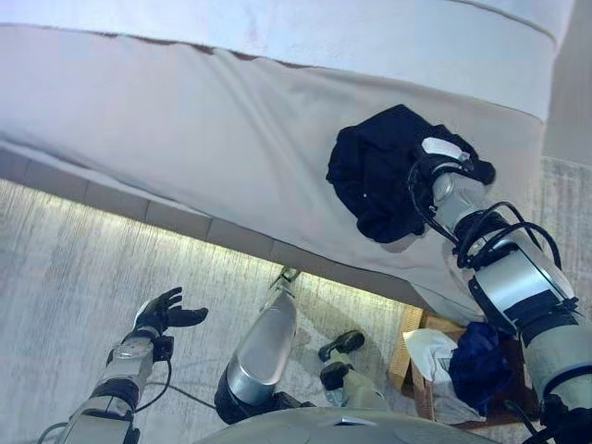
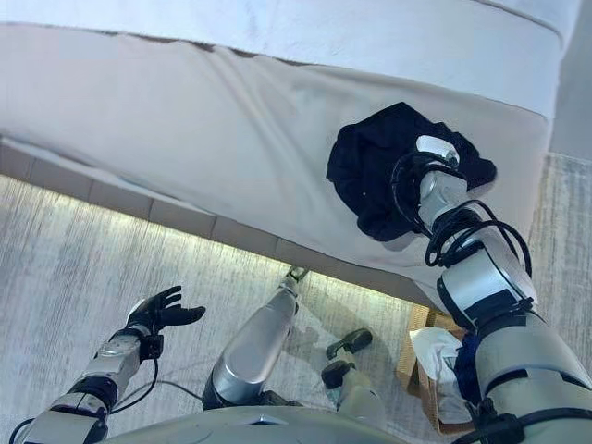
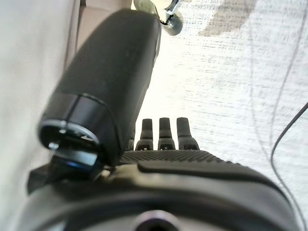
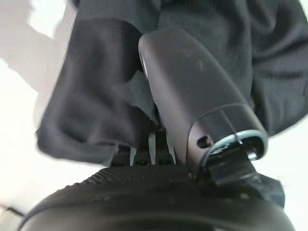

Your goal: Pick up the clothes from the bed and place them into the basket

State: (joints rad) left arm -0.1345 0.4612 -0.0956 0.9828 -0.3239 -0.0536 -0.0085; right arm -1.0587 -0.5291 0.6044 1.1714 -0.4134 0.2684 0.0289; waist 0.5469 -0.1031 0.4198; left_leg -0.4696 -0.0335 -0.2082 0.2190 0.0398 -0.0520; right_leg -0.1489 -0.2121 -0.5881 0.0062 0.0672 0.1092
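Right hand (image 4: 159,144): buried in black garment (image 1: 379,171) on bed (image 1: 185,129); whether grasp has begun, and closure, cannot be told.
Left hand (image 1: 162,313): held idle, fingers relaxed, empty.

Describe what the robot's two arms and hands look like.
Both arms are silver-grey metal segments joined by black bands, with black cables looping round the right forearm. The left hand is dark, with slim black fingers and a white patch at its back. The right hand is dark too, with a white cover on top. Each wrist view shows a smooth, rounded dark thumb.

pale woven rug (image 1: 65,268) — streaked with light, tiled strip (image 1: 111,199) beside bed base
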